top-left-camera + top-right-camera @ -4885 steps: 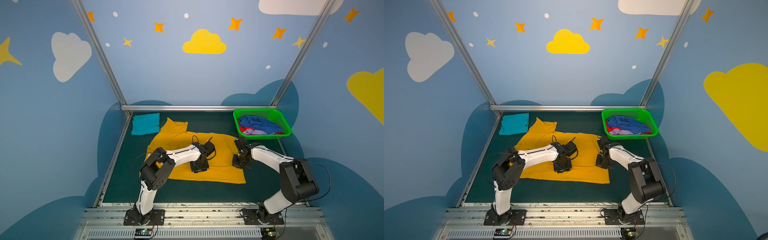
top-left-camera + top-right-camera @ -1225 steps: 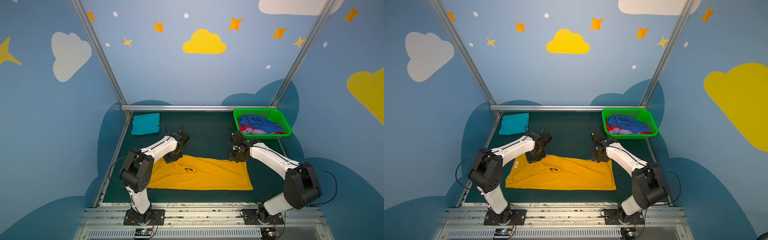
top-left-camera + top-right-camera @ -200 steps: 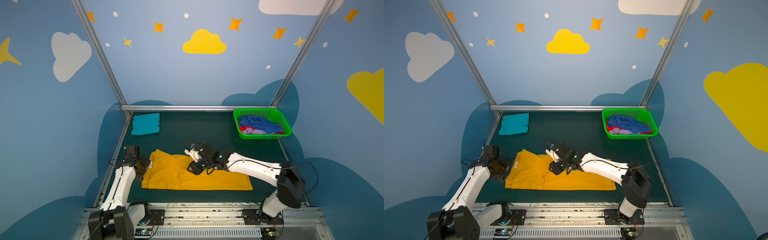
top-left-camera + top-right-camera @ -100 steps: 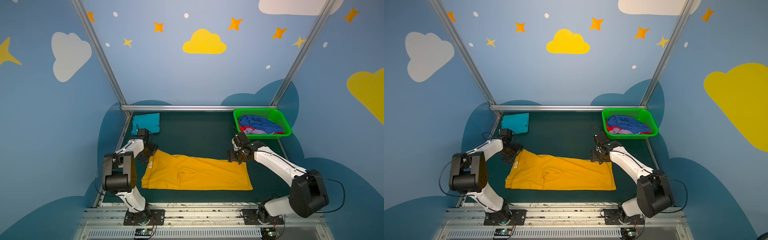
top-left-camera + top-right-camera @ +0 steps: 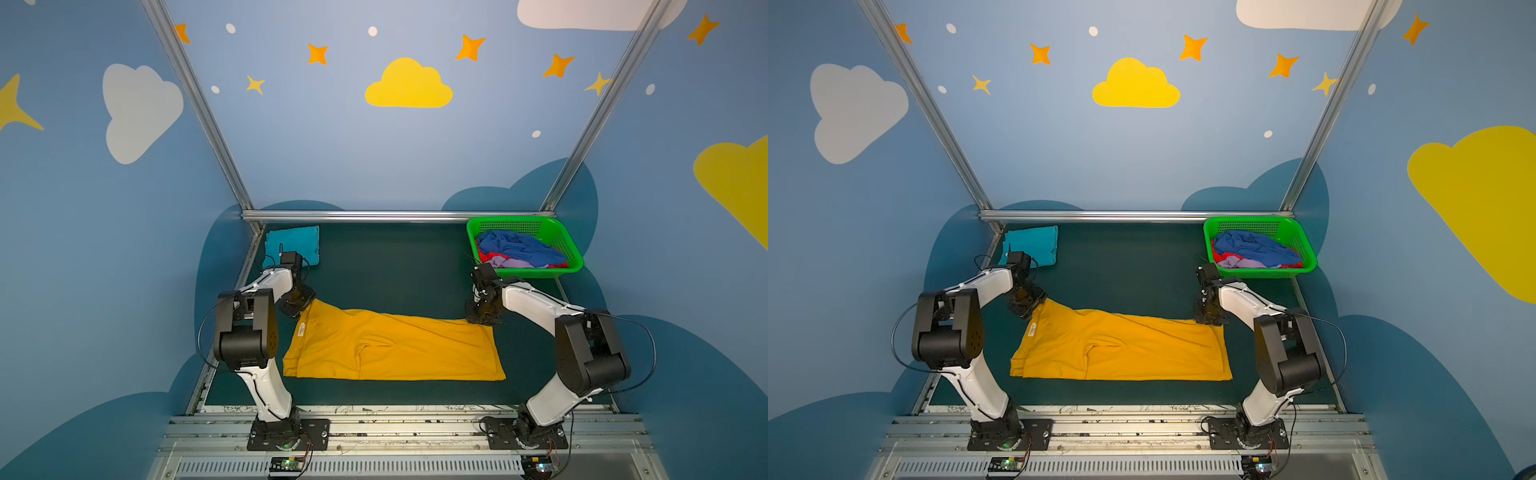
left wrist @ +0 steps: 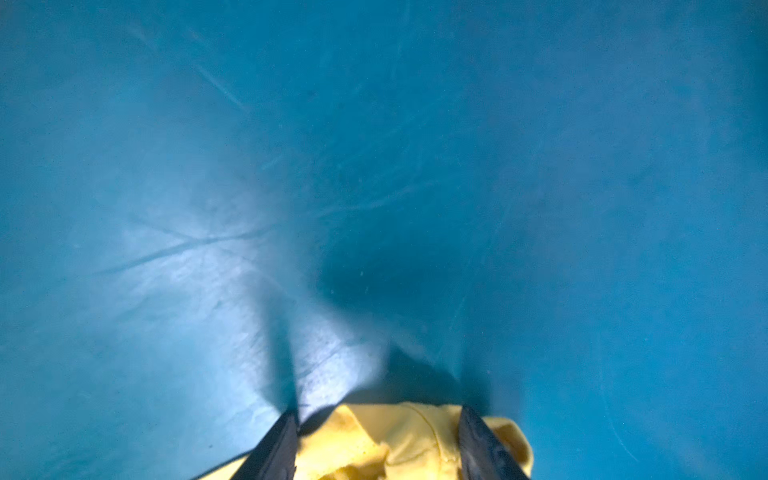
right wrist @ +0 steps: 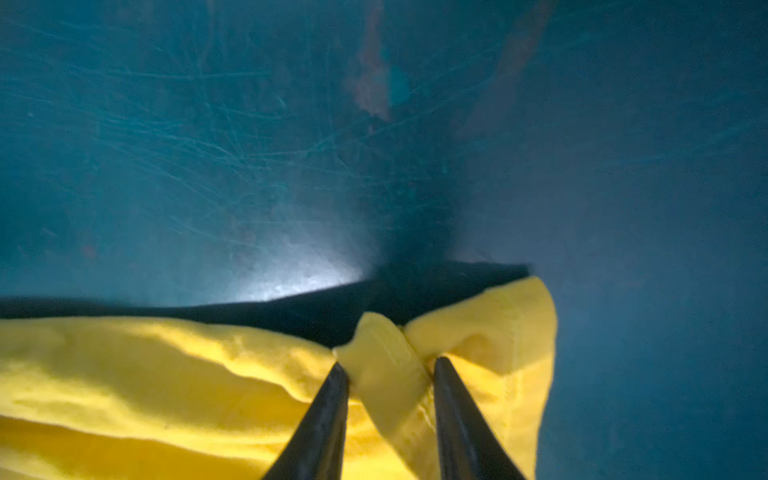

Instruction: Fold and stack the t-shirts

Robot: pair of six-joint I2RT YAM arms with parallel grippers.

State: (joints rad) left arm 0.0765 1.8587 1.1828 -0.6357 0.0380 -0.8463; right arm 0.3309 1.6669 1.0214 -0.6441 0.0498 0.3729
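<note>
A mustard-yellow t-shirt (image 5: pixel 395 349) (image 5: pixel 1125 349) lies folded into a long band across the dark green mat. My left gripper (image 5: pixel 299 307) (image 5: pixel 1027 309) sits at its far left corner. In the left wrist view, bunched yellow cloth (image 6: pixel 399 440) fills the space between the left gripper's (image 6: pixel 376 415) jaws. My right gripper (image 5: pixel 482 320) (image 5: pixel 1210 320) is at the far right corner, and the right gripper (image 7: pixel 390 365) pinches a raised fold of the hem (image 7: pixel 386 374). A folded teal t-shirt (image 5: pixel 293 245) (image 5: pixel 1032 249) lies at the back left.
A green basket (image 5: pixel 523 222) (image 5: pixel 1258 222) at the back right holds crumpled blue (image 5: pixel 515 247), red and lavender t-shirts. A metal rail (image 5: pixel 374 215) borders the mat at the back. The arm bases stand along the front edge.
Over the last second my right gripper went from the shirt's middle to its far right corner, and my left from the left edge to the far left corner. Both jaws narrowed onto cloth.
</note>
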